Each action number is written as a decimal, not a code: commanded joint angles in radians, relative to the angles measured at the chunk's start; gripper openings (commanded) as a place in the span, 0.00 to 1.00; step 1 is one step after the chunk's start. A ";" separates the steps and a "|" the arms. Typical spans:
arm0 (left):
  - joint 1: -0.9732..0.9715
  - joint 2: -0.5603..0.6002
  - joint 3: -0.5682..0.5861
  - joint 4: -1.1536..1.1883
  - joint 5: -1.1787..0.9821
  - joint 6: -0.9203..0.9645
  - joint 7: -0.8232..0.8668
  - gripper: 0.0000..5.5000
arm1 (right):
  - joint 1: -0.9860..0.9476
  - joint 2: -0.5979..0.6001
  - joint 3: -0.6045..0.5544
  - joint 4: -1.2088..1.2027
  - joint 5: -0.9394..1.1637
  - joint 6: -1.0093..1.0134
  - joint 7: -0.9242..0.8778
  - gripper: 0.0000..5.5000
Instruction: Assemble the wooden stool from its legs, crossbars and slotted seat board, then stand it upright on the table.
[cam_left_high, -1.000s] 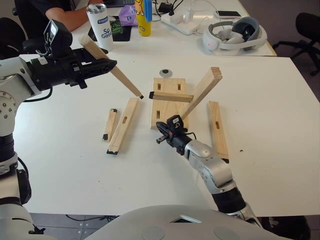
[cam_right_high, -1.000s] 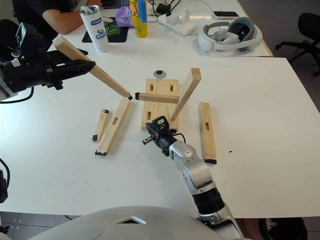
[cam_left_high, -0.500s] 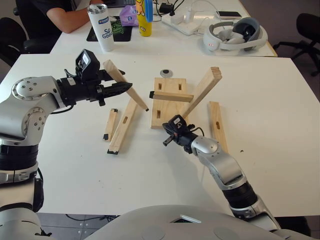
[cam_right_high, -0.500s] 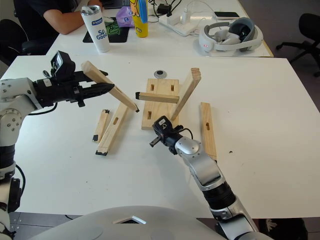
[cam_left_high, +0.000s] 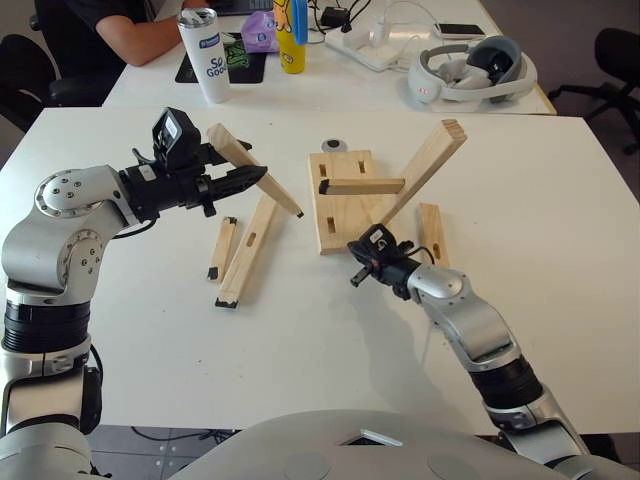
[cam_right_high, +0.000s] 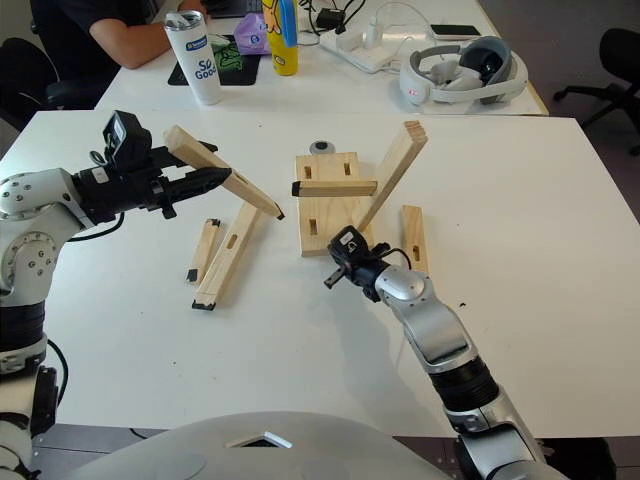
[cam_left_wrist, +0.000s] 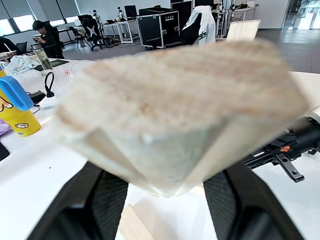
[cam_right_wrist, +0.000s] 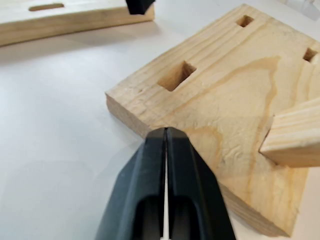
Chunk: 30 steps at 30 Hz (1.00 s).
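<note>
Here's the left gripper (cam_left_high: 245, 182), clamped tight on a leg (cam_left_high: 272, 193) and holding it in the air at 9 o'clock from the seat board (cam_left_high: 345, 232). Its dark-tipped end is angled down, which I'd say presents it for a slot.

Over to the right gripper (cam_right_wrist: 165, 131): its fingers are pressed together with nothing between them, tips touching the board's 6 o'clock edge. That looks like a nudge or a brace on the board, not a pick.

On the board a second leg (cam_left_high: 425, 170) leans toward 2 o'clock, with a crossbar (cam_left_high: 362, 186) jutting from it toward 9.

A third leg (cam_left_high: 432, 232) lies flat just beside the board at 3 o'clock. A slotted leg (cam_left_high: 246, 250) and a short crossbar (cam_left_high: 221, 247) wait at 8 o'clock, likely staged for later.

As for writing, the tumbler (cam_left_high: 203, 55) at 11 o'clock carries printed lettering; the wood shows none.
</note>
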<state>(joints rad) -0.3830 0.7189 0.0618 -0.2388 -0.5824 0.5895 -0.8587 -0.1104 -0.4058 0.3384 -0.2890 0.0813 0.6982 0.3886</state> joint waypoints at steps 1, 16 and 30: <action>0.018 -0.029 -0.008 -0.026 0.008 -0.026 0.002 0.38 | 0.046 -0.036 0.026 0.059 -0.022 0.072 0.026 0.00; -0.043 -0.098 -0.104 0.059 0.059 -0.076 -0.061 0.38 | 0.045 -0.024 0.073 0.058 -0.014 0.087 0.067 0.00; -0.085 -0.094 -0.143 0.106 0.097 -0.082 -0.121 0.38 | 0.138 0.054 -0.103 -0.174 0.184 0.011 0.116 0.00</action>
<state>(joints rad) -0.4566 0.6057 -0.0710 -0.1319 -0.5045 0.4961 -0.9656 0.0113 -0.3685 0.3005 -0.4016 0.2292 0.7374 0.5103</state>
